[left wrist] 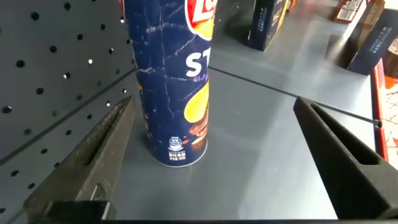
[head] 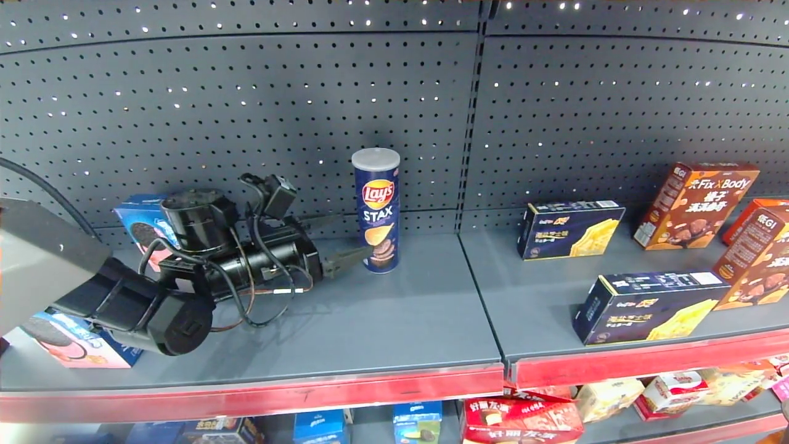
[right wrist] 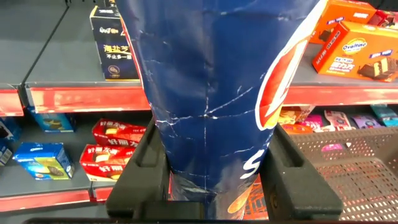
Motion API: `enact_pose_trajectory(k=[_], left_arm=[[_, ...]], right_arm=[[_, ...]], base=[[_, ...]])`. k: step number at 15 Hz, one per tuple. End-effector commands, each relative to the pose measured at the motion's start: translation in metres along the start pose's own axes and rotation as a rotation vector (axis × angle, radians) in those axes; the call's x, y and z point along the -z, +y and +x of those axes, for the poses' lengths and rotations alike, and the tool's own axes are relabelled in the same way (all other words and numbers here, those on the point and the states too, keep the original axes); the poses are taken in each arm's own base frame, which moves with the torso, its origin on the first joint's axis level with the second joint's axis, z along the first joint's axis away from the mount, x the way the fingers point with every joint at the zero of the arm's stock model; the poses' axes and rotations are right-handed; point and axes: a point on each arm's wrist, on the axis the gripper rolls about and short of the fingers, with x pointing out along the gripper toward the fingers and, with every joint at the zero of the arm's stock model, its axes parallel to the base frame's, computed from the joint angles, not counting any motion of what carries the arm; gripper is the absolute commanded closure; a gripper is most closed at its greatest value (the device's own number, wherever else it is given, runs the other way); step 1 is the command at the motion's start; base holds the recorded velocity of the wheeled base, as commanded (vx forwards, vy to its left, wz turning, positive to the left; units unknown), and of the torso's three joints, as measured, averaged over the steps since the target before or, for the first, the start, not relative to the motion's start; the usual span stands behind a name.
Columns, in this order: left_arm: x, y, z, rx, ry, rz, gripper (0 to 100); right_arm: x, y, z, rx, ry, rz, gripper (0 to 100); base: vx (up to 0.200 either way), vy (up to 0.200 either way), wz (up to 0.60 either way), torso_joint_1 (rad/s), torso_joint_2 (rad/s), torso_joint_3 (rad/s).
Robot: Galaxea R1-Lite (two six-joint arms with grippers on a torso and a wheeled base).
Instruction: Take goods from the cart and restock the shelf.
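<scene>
**A:** Where is the crisp can?

**B:** The tall dark blue cylindrical crisp can with the pale plastic lid (head: 376,209) stands upright on the grey metal shelf (head: 394,320), close to the perforated grey back panel (head: 246,111).

**A:** And the left jaws?

**B:** Spread wide, low over the shelf, holding nothing. The can stands at their tips, nearer the finger on the back-panel side. I cannot tell whether that finger touches it.

**A:** The right jaws?

**B:** Closed on a second dark blue cylindrical can (right wrist: 211,93), with a black finger (right wrist: 140,180) against each side. Farther off, beneath it, is a brownish wire-mesh cart basket (right wrist: 360,168).

**A:** What else is on the shelf?

**B:** A blue-and-pink biscuit pack (head: 145,225) lies behind the left arm, towards the shelf's left end. Well to the right of the standing can, a flat dark blue cardboard box with a yellow picture (head: 570,229) lies near the back. Another like it (head: 647,307) lies near the front edge. A brown cardboard box (head: 693,206) leans near the back panel.
</scene>
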Motion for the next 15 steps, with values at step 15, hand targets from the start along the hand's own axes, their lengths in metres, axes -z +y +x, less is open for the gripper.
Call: enact_pose_trajectory(k=[15], left_arm=[[0.01, 0.033, 0.024, 0.036, -0.025, -0.01, 0]], right_arm=[[0.004, 0.001, -0.001, -0.015, -0.002, 0.0, 100]], base=[[0.0, 0.0, 0.0, 0.0, 0.0, 0.0]])
